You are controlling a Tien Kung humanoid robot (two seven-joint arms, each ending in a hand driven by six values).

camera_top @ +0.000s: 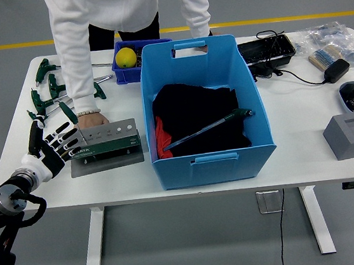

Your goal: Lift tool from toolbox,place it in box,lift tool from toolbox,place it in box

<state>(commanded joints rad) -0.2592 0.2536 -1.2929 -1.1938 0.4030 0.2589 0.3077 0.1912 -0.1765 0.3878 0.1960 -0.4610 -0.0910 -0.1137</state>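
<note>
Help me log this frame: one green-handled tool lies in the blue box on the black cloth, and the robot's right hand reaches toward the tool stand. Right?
Not quite: it is the left hand, fingers spread, that reaches toward the tool stand; the right hand is out of view. The head view shows it. The green-handled tool does lie in the blue box on the black cloth.

Left hand [54, 148] sits spread open right by the toolbox [104, 141]; a person's hand [90, 120] rests behind it.

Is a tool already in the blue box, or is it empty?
In. One green-handled tool lies slanted on the dark cloth inside the blue box; other tools remain on the table.
</note>
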